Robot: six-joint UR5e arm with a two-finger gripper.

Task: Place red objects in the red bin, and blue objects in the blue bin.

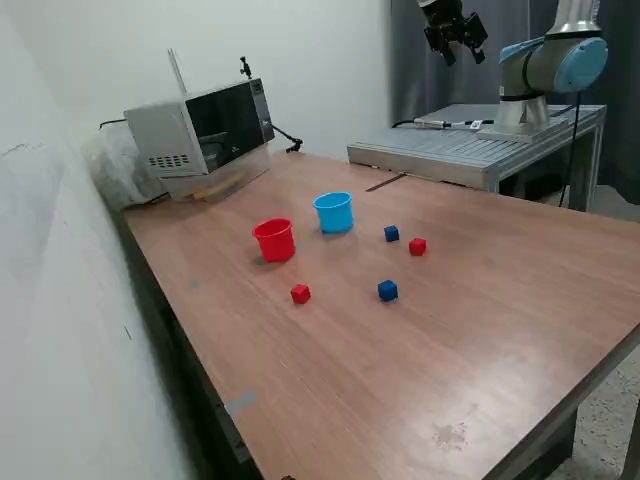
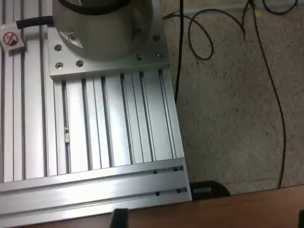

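Note:
In the exterior view a red cup and a light-blue cup stand upright side by side on the wooden table. To the exterior view's right of the cups lie a dark-blue cube and a red cube. Nearer the front lie a second red cube and a second blue cube. My gripper hangs high above the far end of the table, well away from the cubes, open and empty. In the wrist view only its two fingertips show, wide apart; no cube or cup shows there.
A grey microwave-like box sits at the table's far left by the wall. The arm's base stands on a ribbed aluminium plate past the table's far edge. Black cables lie on the floor beside it.

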